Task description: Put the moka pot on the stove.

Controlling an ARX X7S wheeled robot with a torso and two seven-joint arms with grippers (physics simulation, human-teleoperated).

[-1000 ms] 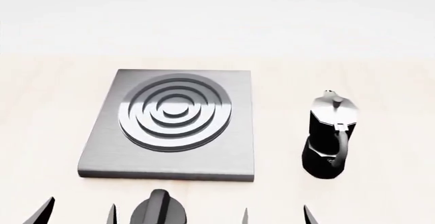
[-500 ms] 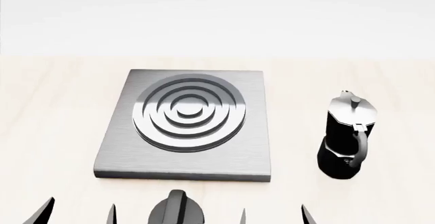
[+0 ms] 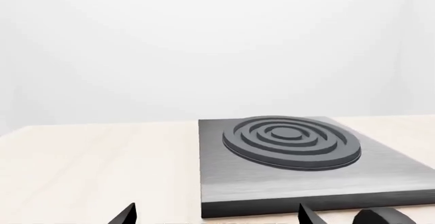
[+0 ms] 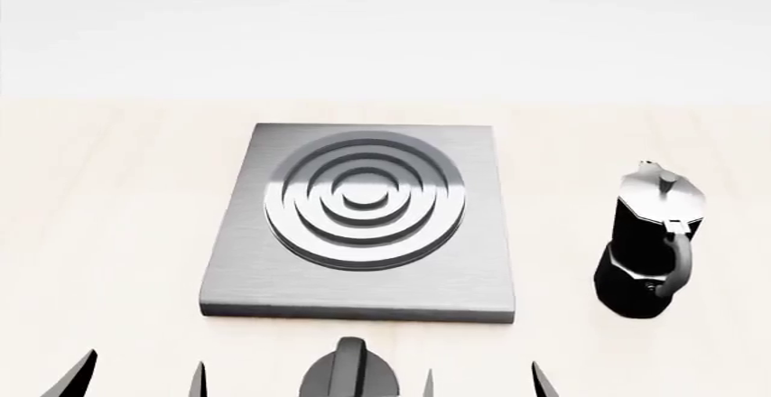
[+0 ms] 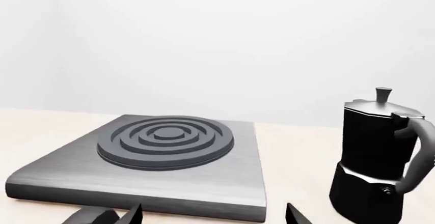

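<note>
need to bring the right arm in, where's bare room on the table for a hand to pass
Bare wood lies between the stove and the moka pot, a clear lane. The far strip behind both is free, as is the wide patch left of the stove. It is crowded along the near edge: the black knob sits close against the stove's front, between the left and right jaws.

Little of the robot's body shows — only the tips of the gripper fingers at the picture edges. In the head view the left gripper (image 4: 135,377) appears as two slim black pointed blades, and the right gripper (image 4: 485,381) as two thinner dark slivers, the inner one greyish. Both wrist views show the same: the left gripper's fingertips (image 3: 126,215) and the right gripper's fingertips (image 5: 132,215) are plain matte black wedges — no cables, screws or markings are discernible.
</note>
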